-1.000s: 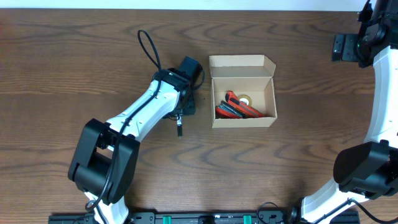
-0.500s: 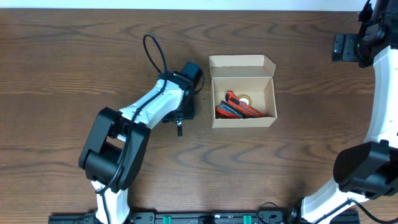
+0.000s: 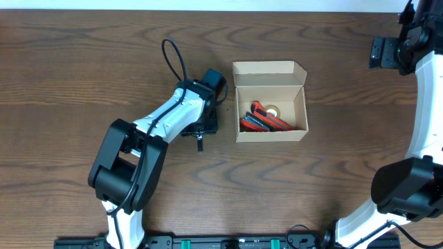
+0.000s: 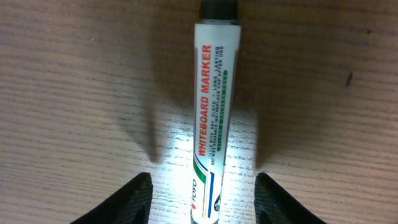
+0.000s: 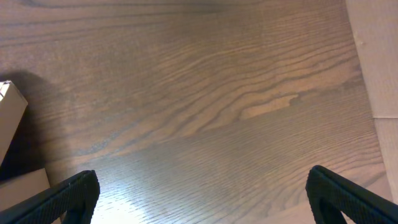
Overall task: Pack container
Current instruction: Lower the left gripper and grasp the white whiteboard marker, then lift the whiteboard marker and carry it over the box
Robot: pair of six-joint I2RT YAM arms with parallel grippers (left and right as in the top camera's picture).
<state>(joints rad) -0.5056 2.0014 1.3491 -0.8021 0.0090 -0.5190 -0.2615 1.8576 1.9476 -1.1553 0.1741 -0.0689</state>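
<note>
The container [image 3: 270,75] is a tan cardboard box, open, with its lid flap folded back, at the table's centre. Inside lie red utility knives [image 3: 263,120] and a small pale round item [image 3: 274,111]. A white whiteboard marker [image 4: 214,106] with a black cap lies on the table just left of the box; its end shows in the overhead view [image 3: 199,144]. My left gripper [image 4: 204,200] is open, with one finger on each side of the marker and not touching it. My right gripper [image 5: 202,193] is open and empty at the far right [image 3: 379,52].
The box's corner [image 5: 9,118] shows at the left edge of the right wrist view. A black cable [image 3: 172,59] loops above the left arm. Bare wooden table [image 3: 332,180] lies around the box.
The left arm's elbow swung right and its gripper came down slightly, staying over the marker. The right arm has not moved.
</note>
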